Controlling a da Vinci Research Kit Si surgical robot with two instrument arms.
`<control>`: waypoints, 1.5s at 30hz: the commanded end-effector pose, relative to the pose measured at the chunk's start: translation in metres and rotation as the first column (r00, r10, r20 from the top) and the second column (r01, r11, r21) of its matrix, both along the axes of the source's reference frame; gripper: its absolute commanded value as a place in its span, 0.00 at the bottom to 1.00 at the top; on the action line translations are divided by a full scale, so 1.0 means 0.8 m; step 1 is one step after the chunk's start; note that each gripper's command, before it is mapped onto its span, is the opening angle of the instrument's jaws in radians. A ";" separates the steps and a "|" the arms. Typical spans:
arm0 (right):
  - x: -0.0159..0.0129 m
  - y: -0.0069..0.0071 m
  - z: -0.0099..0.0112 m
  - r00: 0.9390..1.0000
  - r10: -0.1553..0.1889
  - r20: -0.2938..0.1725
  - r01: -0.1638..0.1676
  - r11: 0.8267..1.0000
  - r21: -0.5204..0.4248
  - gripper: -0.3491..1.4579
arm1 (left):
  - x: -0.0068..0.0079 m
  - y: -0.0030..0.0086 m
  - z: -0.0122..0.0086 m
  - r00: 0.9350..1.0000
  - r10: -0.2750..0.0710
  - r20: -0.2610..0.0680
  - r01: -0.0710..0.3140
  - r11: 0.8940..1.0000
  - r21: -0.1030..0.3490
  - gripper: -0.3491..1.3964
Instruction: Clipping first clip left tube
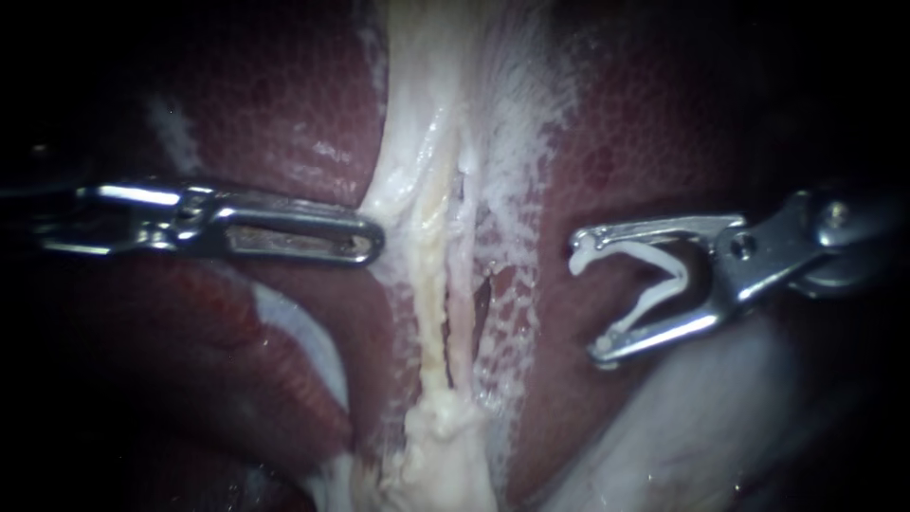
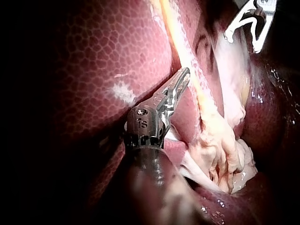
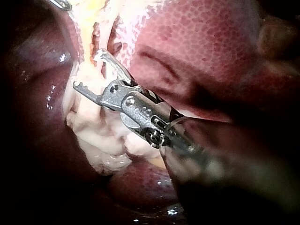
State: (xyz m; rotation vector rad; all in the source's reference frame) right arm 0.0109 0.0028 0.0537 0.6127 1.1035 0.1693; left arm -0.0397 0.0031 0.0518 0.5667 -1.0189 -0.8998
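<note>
Two thin tubes run down the middle of the endoscope view inside pale tissue: a yellowish left tube (image 1: 431,275) and a pinker right tube (image 1: 462,313). My left instrument (image 1: 372,243) has its jaws shut on the edge of that pale tissue (image 1: 389,209), which bulges toward them; it shows likewise in its wrist view (image 2: 185,74) beside the yellow tube (image 2: 187,51). My right instrument (image 1: 588,303) is off to the right of both tubes, over the liver. Its jaws stand wide apart with an open white clip (image 1: 664,275) seated between them. Nothing lies inside the clip. The right wrist view shows the same jaws (image 3: 86,69).
Dark red liver (image 1: 664,123) lies on both sides of the pale band. A lump of whitish fatty tissue (image 1: 441,446) sits at the tubes' lower end. Smooth pale grey tissue (image 1: 682,427) lies under my right instrument. The clip (image 2: 241,28) also shows in the left wrist view.
</note>
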 end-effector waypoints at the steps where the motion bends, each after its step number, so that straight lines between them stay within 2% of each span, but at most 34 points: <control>1: 0.0005 -0.0005 0.0005 1.000 -0.004 0.003 0.004 1.000 0.019 0.52 | 0.0004 0.0001 -0.0008 1.000 -0.011 0.009 0.011 1.000 -0.002 0.00; 6: 0.0030 -0.0028 0.0028 1.000 -0.007 0.017 0.005 0.998 0.070 0.52 | 0.0015 0.0000 -0.0038 1.000 -0.025 0.018 0.025 1.000 0.000 0.00; 13: 0.0056 -0.0047 0.0048 1.000 -0.013 0.027 0.010 0.994 0.106 0.52 | 0.0014 -0.0003 -0.0046 0.999 -0.032 0.019 0.032 0.999 0.005 0.00; 21: 0.0078 -0.0056 0.0062 0.999 -0.015 0.035 0.010 0.992 0.129 0.52 | 0.0014 -0.0004 -0.0048 0.999 -0.033 0.018 0.033 0.999 0.005 0.00; 30: 0.0100 -0.0057 0.0083 0.999 -0.014 0.040 0.009 0.991 0.135 0.51 | 0.0012 -0.0007 -0.0052 0.999 -0.035 0.017 0.035 0.999 0.005 0.00; 35: 0.0117 -0.0059 0.0097 0.999 -0.028 0.036 0.023 0.990 0.142 0.51 | 0.0012 -0.0007 -0.0052 0.999 -0.035 0.017 0.035 0.999 0.005 0.00; 45: 0.0137 -0.0074 0.0118 0.997 -0.070 0.024 0.065 0.985 0.159 0.50 | 0.0012 -0.0008 -0.0053 0.999 -0.035 0.017 0.035 0.999 0.005 0.00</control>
